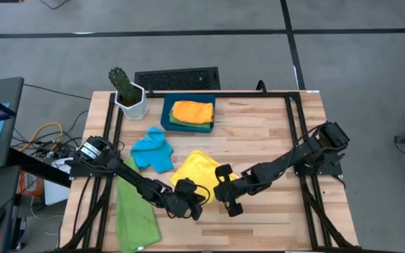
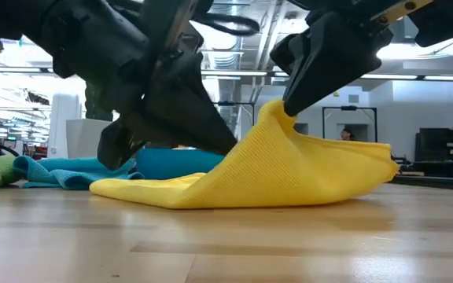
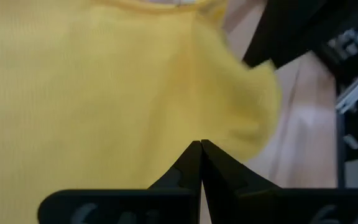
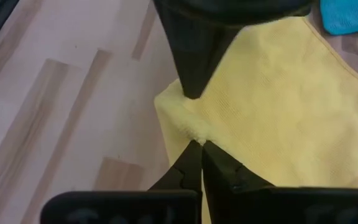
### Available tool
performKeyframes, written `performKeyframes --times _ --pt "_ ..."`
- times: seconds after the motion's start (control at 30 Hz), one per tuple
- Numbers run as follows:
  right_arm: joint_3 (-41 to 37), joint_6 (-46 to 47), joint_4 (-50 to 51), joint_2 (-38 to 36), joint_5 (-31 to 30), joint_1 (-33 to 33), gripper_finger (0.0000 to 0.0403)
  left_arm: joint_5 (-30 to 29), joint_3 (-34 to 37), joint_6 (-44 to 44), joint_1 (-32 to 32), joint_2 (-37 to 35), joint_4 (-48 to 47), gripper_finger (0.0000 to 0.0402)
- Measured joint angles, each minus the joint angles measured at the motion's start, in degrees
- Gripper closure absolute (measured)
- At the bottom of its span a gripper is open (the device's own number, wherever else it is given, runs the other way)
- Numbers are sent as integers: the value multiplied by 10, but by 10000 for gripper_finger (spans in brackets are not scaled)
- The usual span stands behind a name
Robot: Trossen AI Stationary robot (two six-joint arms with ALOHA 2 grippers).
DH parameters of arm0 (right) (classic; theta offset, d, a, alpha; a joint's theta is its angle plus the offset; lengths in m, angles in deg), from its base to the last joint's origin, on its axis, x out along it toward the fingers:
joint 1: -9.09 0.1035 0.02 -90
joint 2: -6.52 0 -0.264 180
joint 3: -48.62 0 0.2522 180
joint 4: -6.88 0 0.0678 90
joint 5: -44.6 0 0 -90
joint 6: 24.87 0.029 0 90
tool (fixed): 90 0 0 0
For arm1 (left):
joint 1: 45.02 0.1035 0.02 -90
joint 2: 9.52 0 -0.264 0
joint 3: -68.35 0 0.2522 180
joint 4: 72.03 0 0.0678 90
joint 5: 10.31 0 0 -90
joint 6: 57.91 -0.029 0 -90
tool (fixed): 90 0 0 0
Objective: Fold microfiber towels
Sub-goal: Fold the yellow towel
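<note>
The yellow towel (image 1: 194,169) lies near the table's front middle, and one part of it is pulled up into a peak (image 2: 277,112). My right gripper (image 1: 220,188) is shut on that peak. Just to its left, my left gripper (image 1: 197,198) is shut, its tips (image 3: 201,149) against the towel's rising slope. A sky-blue towel (image 1: 152,150) lies crumpled behind it on the left. A green towel (image 1: 136,211) lies at the front left. An orange towel (image 1: 193,111) rests folded on a green one in the teal tray (image 1: 167,116). My left gripper meets the yellow towel with its shut fingertips (image 4: 191,92) near the raised edge, slanting down from the table's left. No cloth is between the tips. My right gripper pinches a puckered bit of the towel's edge (image 4: 194,134) between its two fingertips, slanting down from the right. That part is lifted into a peak, and the rest (image 2: 171,189) lies on the table.
A potted cactus (image 1: 127,95) stands at the back left, with a dark keyboard (image 1: 178,79) behind the tray. Bare wood (image 1: 273,140) stretches across the table's right half and along the front.
</note>
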Motion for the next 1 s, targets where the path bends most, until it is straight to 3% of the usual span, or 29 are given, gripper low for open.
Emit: performKeyframes --times 0.4,0.7,1.0 --pt "0 -3 -11 0 0 -9 377 1 -1 -4 -6 0 17 401" --pt "0 0 -14 0 0 -10 379 21 -30 34 -6 50 17 401" --pt "0 0 -28 0 0 -10 375 99 -103 -18 -6 81 -65 401"
